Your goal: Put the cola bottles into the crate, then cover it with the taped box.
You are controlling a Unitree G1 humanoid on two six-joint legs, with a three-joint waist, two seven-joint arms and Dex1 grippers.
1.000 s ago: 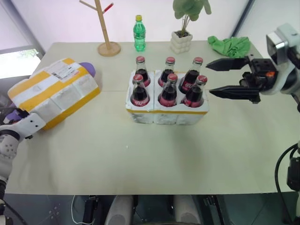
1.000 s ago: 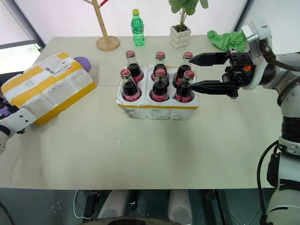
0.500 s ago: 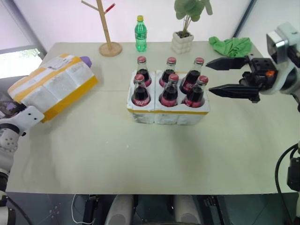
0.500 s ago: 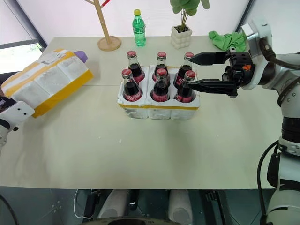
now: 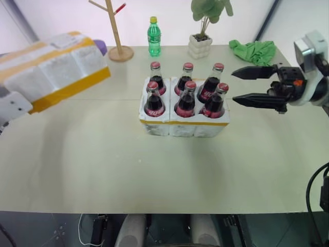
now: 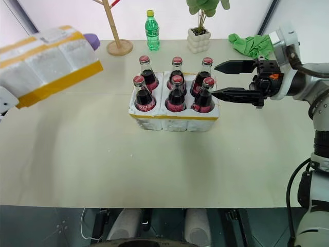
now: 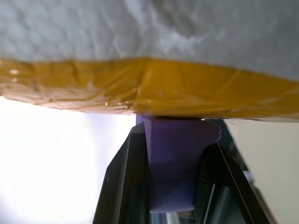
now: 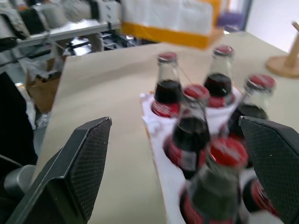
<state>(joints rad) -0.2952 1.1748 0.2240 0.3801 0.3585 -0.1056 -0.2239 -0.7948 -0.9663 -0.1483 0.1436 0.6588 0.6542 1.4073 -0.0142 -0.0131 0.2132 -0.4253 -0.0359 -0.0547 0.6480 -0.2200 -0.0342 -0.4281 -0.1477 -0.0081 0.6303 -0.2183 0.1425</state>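
Six cola bottles [image 5: 185, 100] with red caps stand in the wells of the crate [image 5: 182, 127], a low white foam tray with a yellow band, at mid-table. The taped box [image 5: 51, 64], white foam with yellow stripes and a label, hangs tilted in the air over the table's far left corner. In the left wrist view my left gripper [image 7: 173, 184] is shut on a purple piece [image 7: 175, 154] fixed under the box's yellow edge. My right gripper [image 5: 234, 86] is open, level, just right of the crate, its fingers pointing at the nearest bottles without touching them.
Along the table's far edge stand a wooden branch stand [image 5: 118, 33], a green plastic bottle [image 5: 152, 37] and a potted plant [image 5: 199, 43]. A green cloth [image 5: 253, 50] lies at the far right, behind my right gripper. Bare tabletop [image 5: 128, 164] spreads in front of the crate.
My left arm has raised the taped box off the table, so it now hangs higher at the left. The right gripper has drifted slightly right, still open.
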